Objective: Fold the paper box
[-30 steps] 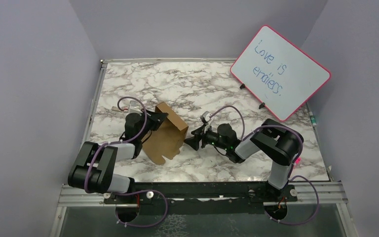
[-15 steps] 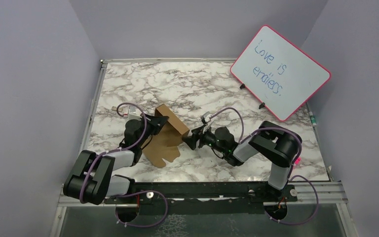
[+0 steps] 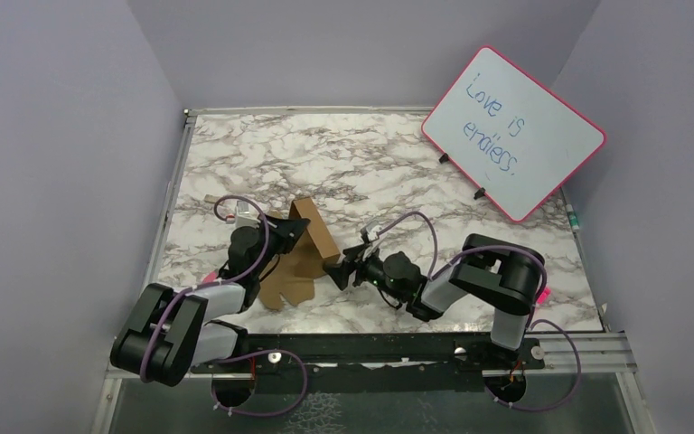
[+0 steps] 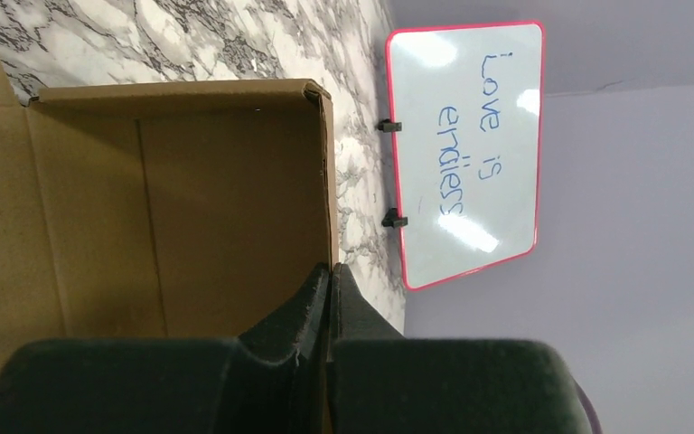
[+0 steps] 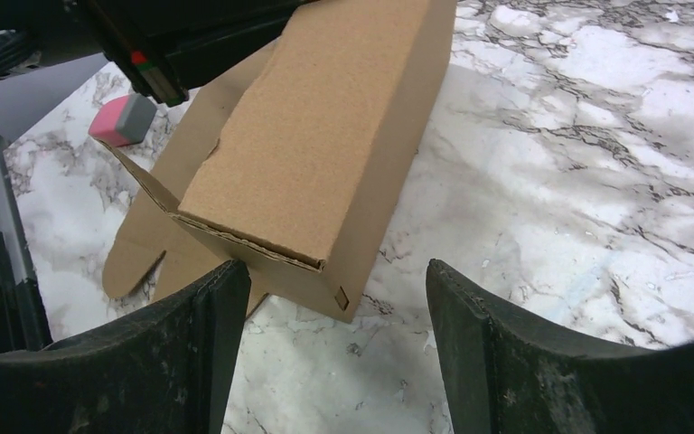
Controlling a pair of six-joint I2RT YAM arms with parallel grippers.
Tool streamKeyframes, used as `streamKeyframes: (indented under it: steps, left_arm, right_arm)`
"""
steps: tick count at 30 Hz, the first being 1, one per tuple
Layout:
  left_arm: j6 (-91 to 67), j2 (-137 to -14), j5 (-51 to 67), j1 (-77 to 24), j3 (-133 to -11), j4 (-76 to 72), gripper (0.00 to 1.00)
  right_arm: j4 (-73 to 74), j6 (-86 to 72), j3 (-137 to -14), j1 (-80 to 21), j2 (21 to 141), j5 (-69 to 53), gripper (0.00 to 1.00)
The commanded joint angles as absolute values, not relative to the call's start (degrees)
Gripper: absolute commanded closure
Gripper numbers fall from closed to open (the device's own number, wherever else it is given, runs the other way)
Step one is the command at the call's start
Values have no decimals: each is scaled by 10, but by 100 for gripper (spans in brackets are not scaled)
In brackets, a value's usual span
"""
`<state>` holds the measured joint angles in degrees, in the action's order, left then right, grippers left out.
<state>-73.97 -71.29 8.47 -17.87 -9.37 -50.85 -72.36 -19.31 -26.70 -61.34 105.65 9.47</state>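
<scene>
The left tool [image 4: 328,271] is pressed together on the thin edge of one upright wall of the paper box [image 4: 226,199], pinching the cardboard between its two dark fingers [image 4: 303,307]. In the top view, the left tool [image 3: 296,231] sits at the box's left side, with its arm reaching in from the near left corner.

The right tool [image 5: 330,271] is spread wide, one black finger on either side of the view. The near lower corner of the paper box [image 5: 316,154] lies just ahead of the gap. Whether either finger touches the cardboard cannot be told. From above, the right tool [image 3: 336,268] points left at the box's right end.

The paper box [image 3: 303,258] is plain brown and partly formed. One long panel is raised and folded over, while flat rounded flaps lie spread on the table [image 3: 361,154] towards the near edge. It sits between the two tools, left of the table's centre.

A pink and grey eraser [image 5: 122,119] lies on the marble beyond the box, near the left arm. A pink-framed whiteboard [image 3: 513,133] with blue handwriting stands tilted at the far right corner.
</scene>
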Motion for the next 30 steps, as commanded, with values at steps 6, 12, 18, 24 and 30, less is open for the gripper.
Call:
streamKeyframes:
  steps: [6,12,18,24,30]
  left_arm:
    - [-753,-684,73,-184,-72,-513,99]
    - [-746,-675,76,-184,-76,-513,99]
    - [-755,-682,77,-184,-69,-513,99]
    - [-761,-676,58,-185,-65,-513,99]
    - [-770,-672,38,-187,-59,-514,99]
  right_arm:
    - [-701,-193,-287,-624,1057,246,23]
    - [-636,-119,-338,-623,1064,295,23]
    - [-623,-83,-343,-611,1057,308,22]
    - [-615,-113,-324,-608,1036,246,27]
    - [-636,-179,-303,-608,1035,140,40]
